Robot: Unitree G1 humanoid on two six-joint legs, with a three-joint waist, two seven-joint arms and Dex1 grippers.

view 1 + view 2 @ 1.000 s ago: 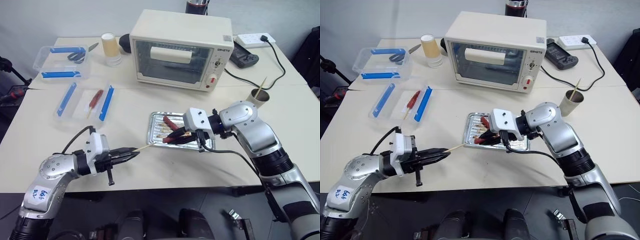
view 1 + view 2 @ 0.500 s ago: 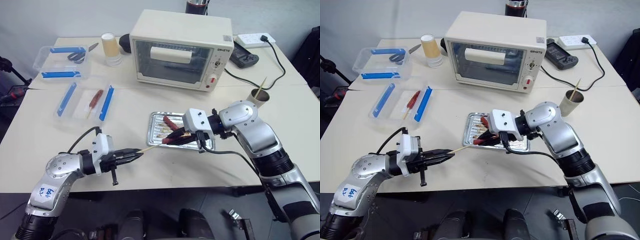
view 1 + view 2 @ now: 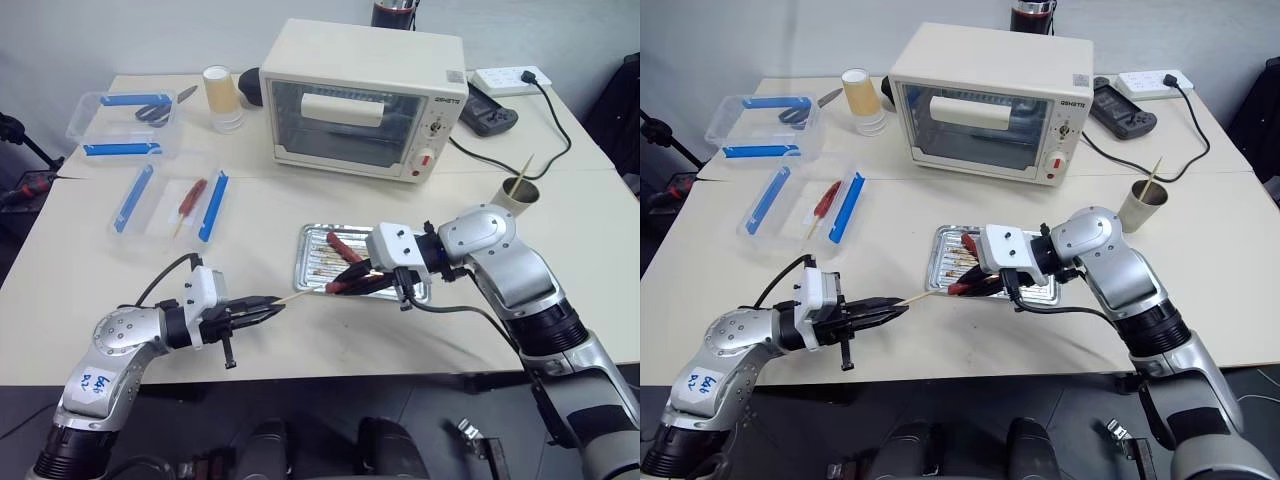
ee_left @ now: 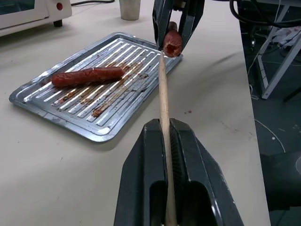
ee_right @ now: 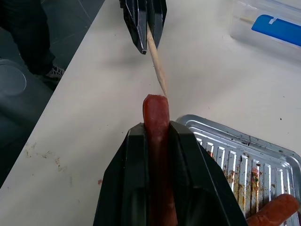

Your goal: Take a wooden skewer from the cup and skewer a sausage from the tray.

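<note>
We see our left gripper [image 4: 165, 136] shut tight on the wooden skewer [image 4: 163, 94]. Its tip touches the end of the sausage [image 4: 172, 41] in our right gripper [image 4: 175, 28]. Another sausage [image 4: 87, 76] lies in the silver tray [image 4: 47, 110].

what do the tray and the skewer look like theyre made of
The tray looks like thin metal, shiny silver: it gives bright glints along its ribbed bottom, which is stained with brown grease. The skewer looks like bare wood, pale tan and matte, with no sheen; bamboo is possible too.
</note>
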